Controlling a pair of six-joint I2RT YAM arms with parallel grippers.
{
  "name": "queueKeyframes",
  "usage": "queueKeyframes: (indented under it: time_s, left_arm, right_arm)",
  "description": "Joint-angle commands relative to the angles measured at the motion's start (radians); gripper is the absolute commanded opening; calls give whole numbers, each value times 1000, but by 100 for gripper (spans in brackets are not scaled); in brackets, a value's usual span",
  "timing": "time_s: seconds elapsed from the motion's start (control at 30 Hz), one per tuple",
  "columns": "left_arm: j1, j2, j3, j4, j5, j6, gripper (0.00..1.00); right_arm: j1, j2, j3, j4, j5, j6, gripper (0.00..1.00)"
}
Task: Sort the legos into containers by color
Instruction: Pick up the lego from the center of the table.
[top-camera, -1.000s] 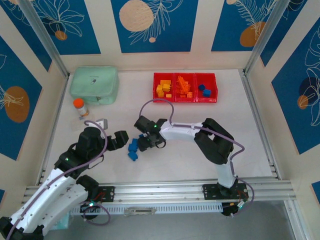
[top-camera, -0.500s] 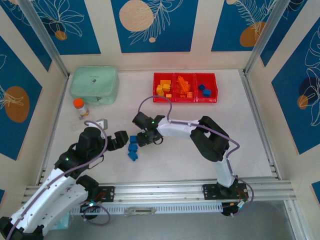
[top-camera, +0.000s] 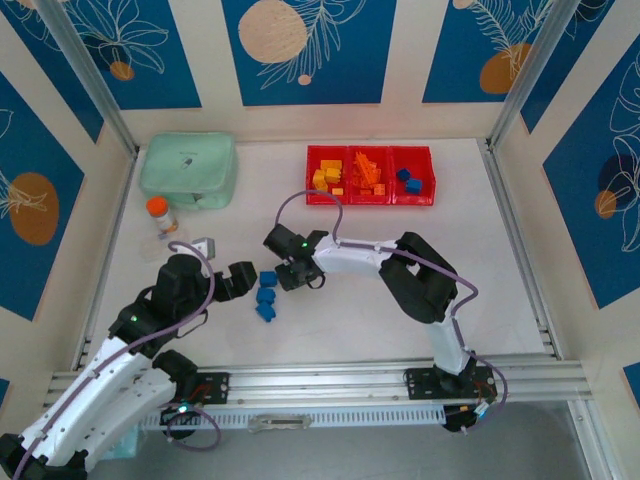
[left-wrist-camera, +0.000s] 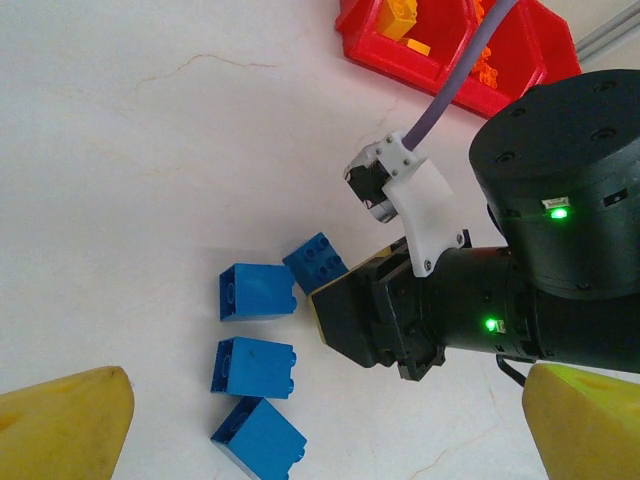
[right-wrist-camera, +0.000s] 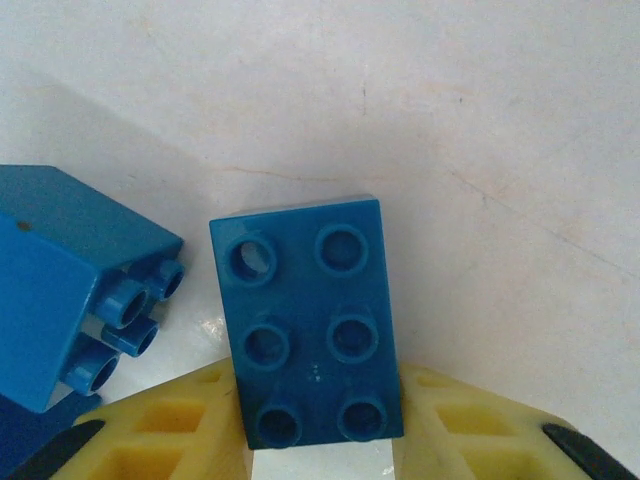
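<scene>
Four blue legos (left-wrist-camera: 253, 366) are lying loose on the white table (right-wrist-camera: 450, 120), well apart from the red containers (top-camera: 370, 201) along the far side, and I am taking the six-stud brick (right-wrist-camera: 305, 320) out of that cluster. My right claw (right-wrist-camera: 318, 400) is gripping it now: both yellow fingers (right-wrist-camera: 200, 420) are pressing flat on the brick's two long sides, at the end nearest my wrist, while its studs are facing my camera. I am judging it as light, hollow, rigid plastic, so it is not going to crush or bend, but those glossy walls are looking slick, and since I am catching just one end, it may pivot or squirt out under a hard squeeze. Seating the pads deeper along the straight sides, below the studs, would be the safer hold. A neighbouring brick (right-wrist-camera: 70, 290) is lying on its side just beside mine, studs pointing towards it, near enough that a lift should go straight up to avoid dragging it. My arm is reaching left from its base, elbow folded up, forearm stretched low across the table, wrist tipped down at the cluster. The left claw (top-camera: 245, 280) is hovering near the same bricks, jaws wide and carrying nothing. Two blue pieces are already sitting in the rightmost compartment (top-camera: 432, 185).
</scene>
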Motion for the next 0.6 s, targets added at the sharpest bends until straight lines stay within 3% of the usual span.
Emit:
queueKeyframes:
  time_s: [0.0, 0.37, 0.57]
  left_arm:
    - [11, -2, 5, 3, -13, -4, 99]
    - [11, 50, 46, 34, 59, 17, 99]
    - [9, 139, 67, 111, 132, 31, 99]
  right_arm:
    - [-7, 19, 22, 2, 27, -12, 34]
    - [-57, -154, -116, 7, 0, 23, 32]
    - [-150, -317, -245, -1, -8, 54, 32]
